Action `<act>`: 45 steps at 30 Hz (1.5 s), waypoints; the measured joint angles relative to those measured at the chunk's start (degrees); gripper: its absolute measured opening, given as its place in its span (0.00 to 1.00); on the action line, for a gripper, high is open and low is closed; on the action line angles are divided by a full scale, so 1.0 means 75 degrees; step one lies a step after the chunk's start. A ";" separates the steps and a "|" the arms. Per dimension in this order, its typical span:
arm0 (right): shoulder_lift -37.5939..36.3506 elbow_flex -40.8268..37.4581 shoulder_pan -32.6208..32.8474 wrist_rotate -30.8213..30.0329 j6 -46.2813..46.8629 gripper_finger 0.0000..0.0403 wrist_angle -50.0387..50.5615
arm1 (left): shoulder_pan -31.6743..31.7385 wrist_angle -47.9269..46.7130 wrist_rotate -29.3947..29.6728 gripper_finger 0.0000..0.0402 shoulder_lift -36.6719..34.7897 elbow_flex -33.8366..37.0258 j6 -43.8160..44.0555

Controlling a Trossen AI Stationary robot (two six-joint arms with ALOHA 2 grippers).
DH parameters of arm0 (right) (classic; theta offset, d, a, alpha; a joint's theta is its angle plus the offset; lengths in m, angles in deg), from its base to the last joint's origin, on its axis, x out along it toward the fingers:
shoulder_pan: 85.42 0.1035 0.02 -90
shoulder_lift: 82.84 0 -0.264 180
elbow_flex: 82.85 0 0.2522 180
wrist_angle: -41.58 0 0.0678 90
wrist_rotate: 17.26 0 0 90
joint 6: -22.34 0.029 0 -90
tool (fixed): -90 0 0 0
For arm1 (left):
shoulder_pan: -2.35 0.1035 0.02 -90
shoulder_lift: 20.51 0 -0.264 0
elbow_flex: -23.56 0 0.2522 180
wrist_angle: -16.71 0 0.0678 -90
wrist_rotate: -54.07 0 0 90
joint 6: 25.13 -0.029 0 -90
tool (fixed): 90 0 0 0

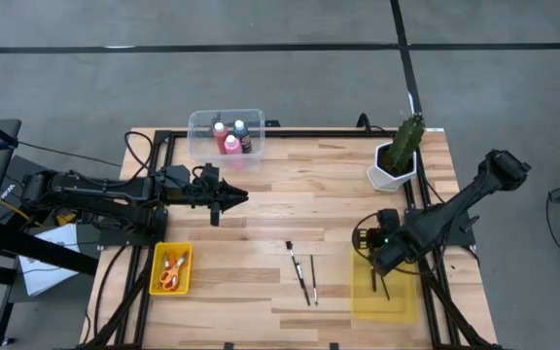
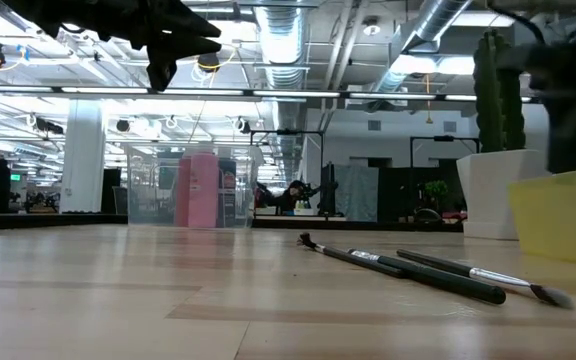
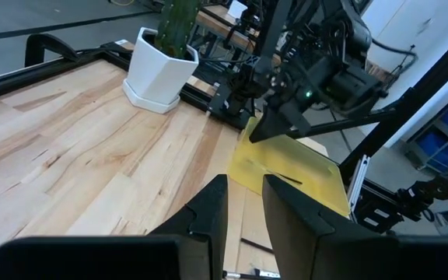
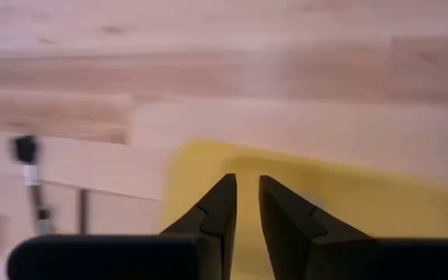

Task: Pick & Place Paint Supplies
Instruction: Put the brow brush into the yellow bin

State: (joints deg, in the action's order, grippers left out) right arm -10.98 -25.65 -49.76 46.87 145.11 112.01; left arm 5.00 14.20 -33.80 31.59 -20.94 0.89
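From the high view, the two brushes lie side by side on the counter, between the small yellow bin with scissors and the flat yellow tray; their long axes run almost parallel, from the far side toward the near edge. The right hand hangs over the far end of the yellow tray, just beside the brushes, while the left hand waits near the clear box with the paint bottles, well apart from them, so the right arm seems the better one for the next pick. In the low view, the brushes rest flat on the wood beside the tray, tips pointing opposite ways. The left wrist view shows the left fingers with a narrow gap and nothing between them, and the right arm above the tray near the plant pot. In the right wrist view, the right fingers stand slightly apart and empty over the tray's rim, with both brushes beyond it.
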 joint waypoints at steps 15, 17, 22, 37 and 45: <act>-0.1197 0.0000 -0.0154 -0.1738 -0.2616 0.13 -0.1877 | 0.0000 0.0026 0.0038 0.19 0.0000 0.0000 0.0000; -0.1284 0.0000 -0.0307 -0.1736 -0.3140 0.13 -0.2331 | 0.0000 0.0027 0.0038 0.19 0.0000 0.0000 0.0000; -0.1387 -0.0001 -0.0736 -0.1730 -0.4463 0.13 -0.3638 | -0.0003 0.0029 0.0038 0.19 0.0000 0.0000 0.0000; -0.1387 -0.0002 -0.2253 -0.0646 -0.7164 0.13 -0.6394 | -0.0346 0.0044 0.0029 0.19 0.0000 0.0000 0.0452; -0.0797 0.0801 -0.3102 0.0833 -0.8514 0.13 -0.7013 | -0.0580 0.0060 0.0316 0.19 0.0000 0.0000 0.0853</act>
State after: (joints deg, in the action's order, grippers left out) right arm -16.96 -19.65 -73.02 53.11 81.26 59.41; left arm 0.65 14.64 -31.43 31.59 -20.94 7.29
